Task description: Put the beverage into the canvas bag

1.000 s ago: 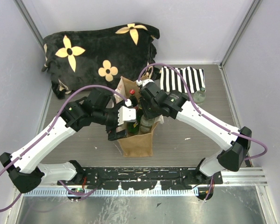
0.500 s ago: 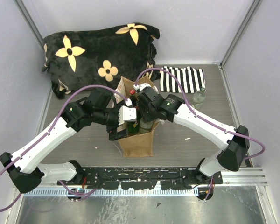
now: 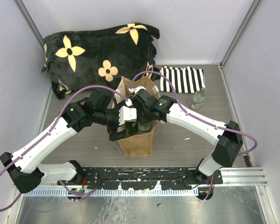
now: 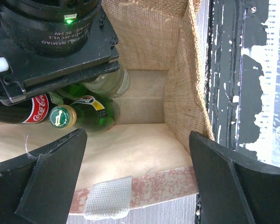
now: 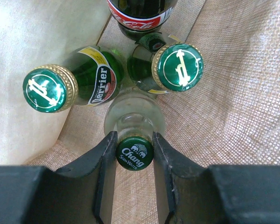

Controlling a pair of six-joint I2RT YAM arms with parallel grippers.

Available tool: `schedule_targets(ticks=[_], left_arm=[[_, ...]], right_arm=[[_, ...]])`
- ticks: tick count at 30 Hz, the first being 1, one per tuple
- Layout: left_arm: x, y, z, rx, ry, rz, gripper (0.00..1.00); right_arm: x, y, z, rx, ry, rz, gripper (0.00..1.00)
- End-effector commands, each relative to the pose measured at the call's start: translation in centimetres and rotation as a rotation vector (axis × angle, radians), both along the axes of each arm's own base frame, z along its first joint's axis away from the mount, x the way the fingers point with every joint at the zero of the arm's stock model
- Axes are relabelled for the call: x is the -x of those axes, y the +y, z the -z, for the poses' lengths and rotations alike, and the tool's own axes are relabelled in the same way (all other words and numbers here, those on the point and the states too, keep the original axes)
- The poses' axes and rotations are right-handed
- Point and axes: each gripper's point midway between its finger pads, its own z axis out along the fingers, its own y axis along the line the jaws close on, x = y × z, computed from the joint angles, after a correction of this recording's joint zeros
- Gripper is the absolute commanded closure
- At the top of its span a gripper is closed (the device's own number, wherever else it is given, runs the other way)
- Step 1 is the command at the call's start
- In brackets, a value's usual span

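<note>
The canvas bag (image 3: 136,143) stands open in the middle of the table. My right gripper (image 5: 134,151) is down inside it, shut on the neck of a clear Chang soda water bottle (image 5: 134,116) just under its green cap. Two green Perrier bottles (image 5: 49,88) (image 5: 177,67) and a Coca-Cola bottle (image 5: 137,14) stand upright in the bag beside it. My left gripper (image 4: 137,140) is open at the bag's left side (image 3: 116,135). Its fingers (image 4: 56,163) stand wide apart either side of the patterned rim with its cream strap patch (image 4: 107,200).
A black flowered blanket (image 3: 98,46) lies at the back left. A black-and-white striped cloth (image 3: 182,78) lies at the back right, with one clear bottle (image 3: 198,97) standing on the table next to it. The black mounting rail (image 3: 144,177) runs along the near edge.
My right arm has moved left and down, carrying the Chang bottle deeper into the bag. The left arm has stayed put.
</note>
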Motion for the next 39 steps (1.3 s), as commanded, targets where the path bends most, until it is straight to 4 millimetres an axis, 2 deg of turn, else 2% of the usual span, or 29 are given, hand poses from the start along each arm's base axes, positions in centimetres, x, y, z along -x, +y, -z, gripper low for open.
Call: schedule_targets(ticks=[1, 6, 15, 17, 22, 25, 29, 35, 39], left_arm=[[0.6, -0.1, -0.1, 0.02, 0.003, 0.018, 0.02], [0.5, -0.1, 0.1, 0.019, 0.0, 0.018, 0.02], [0.3, -0.4, 0.2, 0.02, -0.011, 0.029, 0.02], [0.3, -0.5, 0.2, 0.022, -0.013, 0.035, 0.02], [0.1, -0.7, 0.1, 0.026, -0.023, 0.041, 0.02], [0.0, -0.8, 0.1, 0.027, -0.027, 0.05, 0.02], [-0.2, -1.1, 0.4, 0.017, -0.046, 0.078, 0.02], [-0.7, -1.8, 0.6, 0.009, -0.09, 0.118, 0.02], [-0.7, -2.6, 0.4, 0.014, -0.116, 0.153, 0.02]], right_arm=[[-1.0, 2.4, -1.7, -0.11, -0.075, -0.012, 0.99], [0.3, 1.9, -0.1, -0.088, -0.012, -0.024, 0.99], [1.3, 0.6, 2.3, -0.01, 0.056, -0.008, 0.99], [1.4, 0.4, 2.3, -0.007, 0.063, -0.003, 0.91], [0.9, 0.8, 0.3, -0.049, 0.022, 0.012, 0.63], [0.1, 0.7, -1.1, -0.06, -0.027, 0.034, 0.51], [-0.5, 1.1, -3.1, -0.098, -0.066, 0.044, 0.45], [-1.2, 1.5, -5.4, -0.137, -0.113, 0.053, 0.44], [-2.0, 1.5, -8.1, -0.178, -0.172, 0.084, 0.43]])
